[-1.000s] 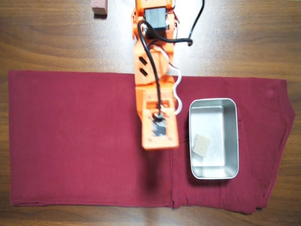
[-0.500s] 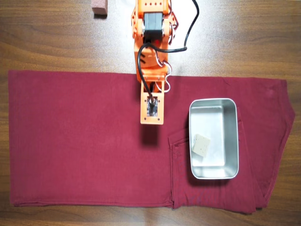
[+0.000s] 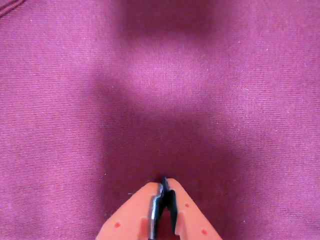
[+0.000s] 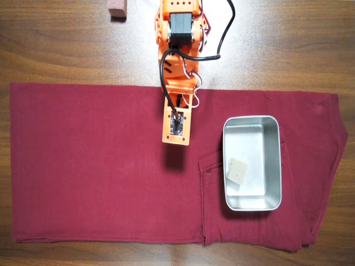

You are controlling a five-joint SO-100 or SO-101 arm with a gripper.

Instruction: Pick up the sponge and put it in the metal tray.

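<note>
Sponge lies inside the metal tray, in the tray's lower left part as the overhead view shows it, tilted a bit, resting on the tray floor near the left wall. Tray sits on the red cloth, toward the cloth's right side. Cloth covers most of the wooden tabletop; bare wood shows along the top edge and at the bottom.

Orange arm comes down from the top centre and stops to the upper left of the tray, well apart from it. End effector is empty: in the wrist view the two orange fingers meet at the tips, pinched together with only a thin dark seam between them, nothing gripped. Below it just bare red cloth and its own shadow.

Pinkish-brown block sits on the bare wood at the top edge, left of the arm, far from the tray. Black cable loops off the arm's upper part.
</note>
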